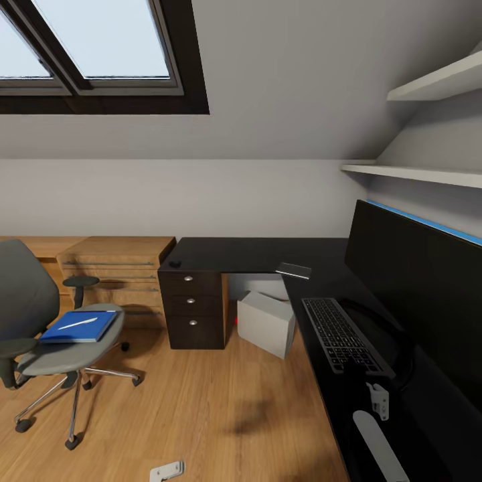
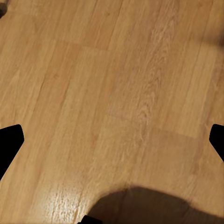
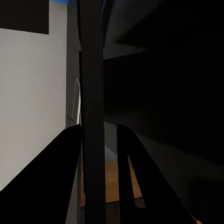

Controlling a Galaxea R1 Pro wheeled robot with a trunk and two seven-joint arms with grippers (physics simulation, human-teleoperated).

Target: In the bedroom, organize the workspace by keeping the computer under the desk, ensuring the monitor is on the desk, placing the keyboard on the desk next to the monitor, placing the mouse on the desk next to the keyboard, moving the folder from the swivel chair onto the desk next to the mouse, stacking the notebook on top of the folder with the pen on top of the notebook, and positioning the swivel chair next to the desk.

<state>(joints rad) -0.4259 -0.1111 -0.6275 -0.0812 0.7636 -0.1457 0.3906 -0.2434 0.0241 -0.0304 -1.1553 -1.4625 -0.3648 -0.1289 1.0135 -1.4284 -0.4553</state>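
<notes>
two wrist cameras, differing sights.
my left gripper gapes empty above grainy floorboards; right gripper clamps the keyboard's thin dark edge.

You are in an attic room of a home, set up as a study corner. A skylight sits in the sloped ceiling, and wooden floor runs underfoot. A dark corner desk with drawers carries a monitor and keyboard. A grey swivel chair stands near a wooden dresser, and white shelves line the wall.
</notes>
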